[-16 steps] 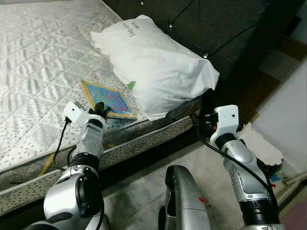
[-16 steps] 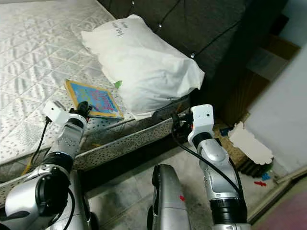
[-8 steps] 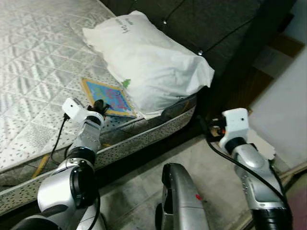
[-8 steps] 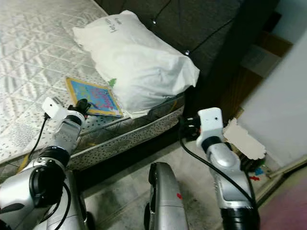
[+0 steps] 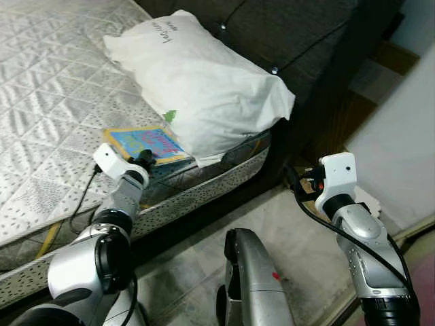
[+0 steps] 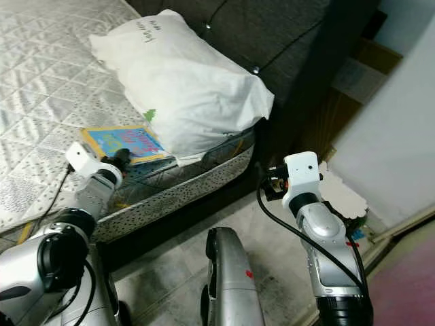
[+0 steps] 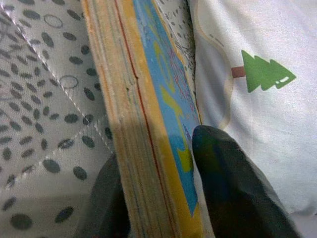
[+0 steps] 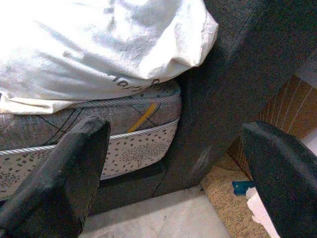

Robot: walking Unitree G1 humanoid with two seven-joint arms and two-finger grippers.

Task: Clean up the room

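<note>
From the head views, the left hand (image 5: 144,159) sits at the near edge of a colourful book (image 5: 144,143) lying on the mattress (image 5: 47,102) just beside the white pillow (image 5: 197,81), so setting down the book looks like the step underway. The left wrist view shows its fingers (image 7: 225,183) clamped across the book's edge, so a release on the mattress seems next. The right wrist view shows the right hand (image 8: 173,173) spread apart, idle beside the bed.

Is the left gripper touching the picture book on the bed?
Touching. The left wrist view shows the left gripper with a finger on each face of the picture book.
</note>
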